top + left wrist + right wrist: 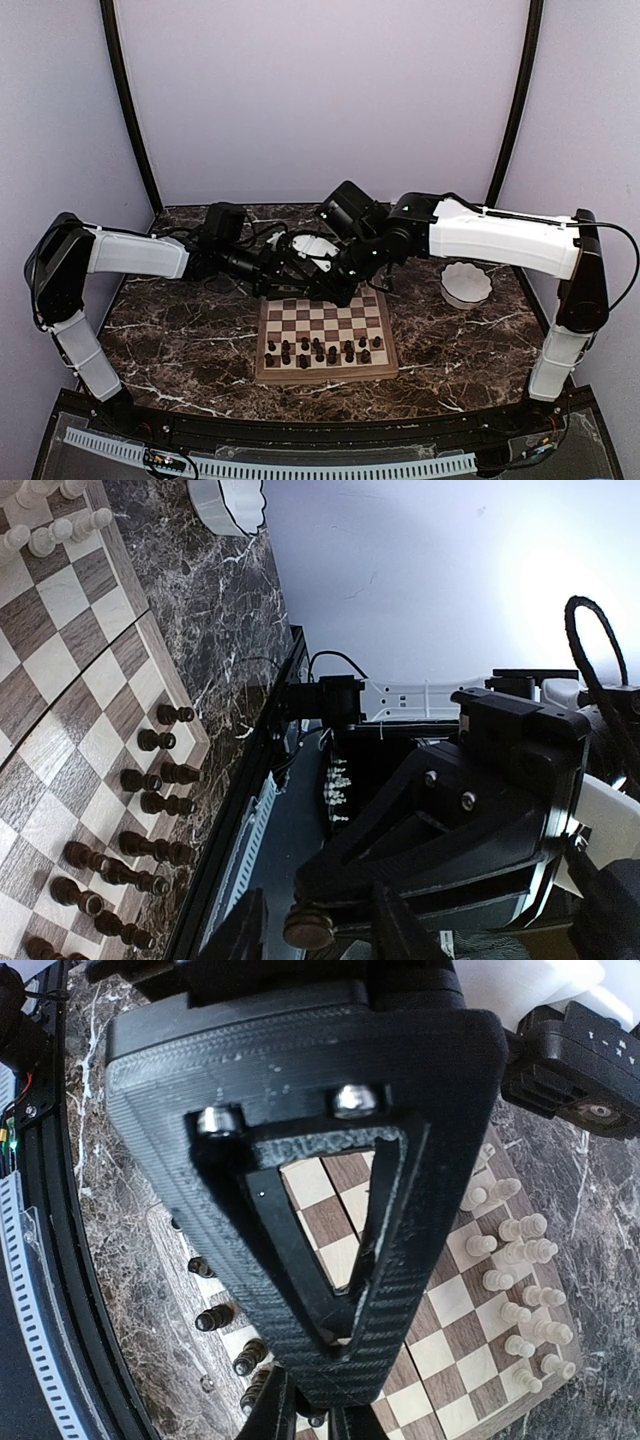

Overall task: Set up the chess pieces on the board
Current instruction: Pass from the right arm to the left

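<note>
Find the dark pieces (320,350) along the near rows of the board (325,377) and the pale pieces (515,1260) along its far rows. Treat all as light, hard, slick and probably quick to topple, so pinch each at the narrow waist, straight from above. Read the right gripper (305,1415) as pressed together, around what cannot tell; cannot tell either way for the left gripper (320,930).
</note>
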`<state>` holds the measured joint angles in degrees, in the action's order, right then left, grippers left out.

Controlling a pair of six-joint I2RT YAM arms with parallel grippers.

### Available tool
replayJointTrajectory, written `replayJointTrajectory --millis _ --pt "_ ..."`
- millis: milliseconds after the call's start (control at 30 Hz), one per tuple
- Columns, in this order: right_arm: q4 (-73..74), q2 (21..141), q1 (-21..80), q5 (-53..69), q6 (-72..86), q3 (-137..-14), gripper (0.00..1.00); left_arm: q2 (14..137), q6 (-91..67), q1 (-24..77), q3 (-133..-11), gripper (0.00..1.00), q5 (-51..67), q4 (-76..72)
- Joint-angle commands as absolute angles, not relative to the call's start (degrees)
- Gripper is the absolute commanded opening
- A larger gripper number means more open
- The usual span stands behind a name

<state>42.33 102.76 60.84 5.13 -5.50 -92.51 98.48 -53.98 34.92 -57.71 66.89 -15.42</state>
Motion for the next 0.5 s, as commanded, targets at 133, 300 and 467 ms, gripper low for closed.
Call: replayJointTrajectory --millis 133,300,467 --pt "38.4 102.0 61.2 3.7 -5.3 -93.2 0.11 98.0 -53.1 34.9 -57.1 0.28 69.3 -15.6" --pt "37.8 102.0 61.2 2.8 -5.1 -93.4 0.11 98.5 -54.0 34.9 -57.0 0.22 69.9 -16.3" --pt "37.7 101.8 61.2 2.4 -5.1 -93.1 0.11 98.6 -54.6 34.9 -56.8 0.26 70.4 -16.5"
